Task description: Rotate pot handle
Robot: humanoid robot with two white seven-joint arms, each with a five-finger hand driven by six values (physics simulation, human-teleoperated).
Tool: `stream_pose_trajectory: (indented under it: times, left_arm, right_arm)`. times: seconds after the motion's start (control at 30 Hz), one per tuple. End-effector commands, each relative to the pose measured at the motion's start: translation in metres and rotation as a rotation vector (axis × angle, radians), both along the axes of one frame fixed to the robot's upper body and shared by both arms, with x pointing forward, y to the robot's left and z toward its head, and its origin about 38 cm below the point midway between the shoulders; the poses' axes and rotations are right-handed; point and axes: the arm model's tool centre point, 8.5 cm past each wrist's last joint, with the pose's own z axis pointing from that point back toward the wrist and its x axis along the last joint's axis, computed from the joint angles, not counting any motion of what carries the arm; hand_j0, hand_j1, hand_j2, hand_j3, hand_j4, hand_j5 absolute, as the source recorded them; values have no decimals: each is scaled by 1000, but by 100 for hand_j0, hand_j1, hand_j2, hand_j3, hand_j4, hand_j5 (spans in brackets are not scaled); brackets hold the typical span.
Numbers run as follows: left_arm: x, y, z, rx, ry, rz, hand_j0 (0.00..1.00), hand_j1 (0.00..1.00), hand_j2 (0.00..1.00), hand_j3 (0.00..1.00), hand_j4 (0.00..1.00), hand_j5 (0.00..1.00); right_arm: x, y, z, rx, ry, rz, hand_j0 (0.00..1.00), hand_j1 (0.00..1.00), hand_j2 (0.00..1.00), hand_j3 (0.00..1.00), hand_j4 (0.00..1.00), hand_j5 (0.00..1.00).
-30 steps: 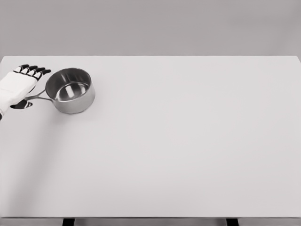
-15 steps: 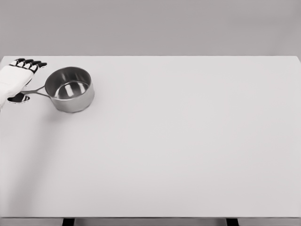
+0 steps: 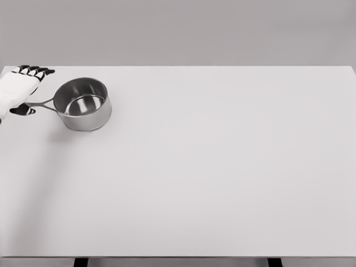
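Steel pot (image 3: 84,104) upright on white table (image 3: 211,167), far-left rear part of tabletop, nothing inside as far as visible. Pot handle (image 3: 42,103) sticking out left of pot body, pointing toward table's left edge, tipped slightly down-left in head view. Left hand (image 3: 18,89) at far left, just left of pot, laid over outer end of handle; fingertips (image 3: 34,71) black, stretched out flat toward rear, above handle line; dark thumb tip (image 3: 23,110) showing just below handle end. Looks like handle caught between palm and thumb w/ fingers extended, not a full wrap; real clamp vs. just pressing contact: can't tell from this angle, palm hides the contact spot. Right hand not in view. Progress, judged only from layout: hand already at handle, so reach/contact stage seems done; turn itself seems mid-way or still to finish, since target angle unknown from task line. Left to do, prob.: swing handle further around pot's centre, then let go and pull hand clear. Risk: pot sliding instead of pivoting, near table's left edge.
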Motion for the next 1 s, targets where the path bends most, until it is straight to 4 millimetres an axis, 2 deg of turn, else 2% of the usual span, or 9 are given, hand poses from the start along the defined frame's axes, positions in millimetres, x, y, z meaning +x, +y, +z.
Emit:
stream_pose_trajectory:
  times: [0.0,0.97]
  left_arm:
    - [0,0,-3,-2,9,1,100,100,100,100,100,100]
    - [26,1,-5,-15,46,18,100,100,100,100,100,100]
  right_arm:
    - [0,0,0,0,0,0,100,100,100,100,100,100]
    - [0,0,0,0,0,0,100,100,100,100,100,100]
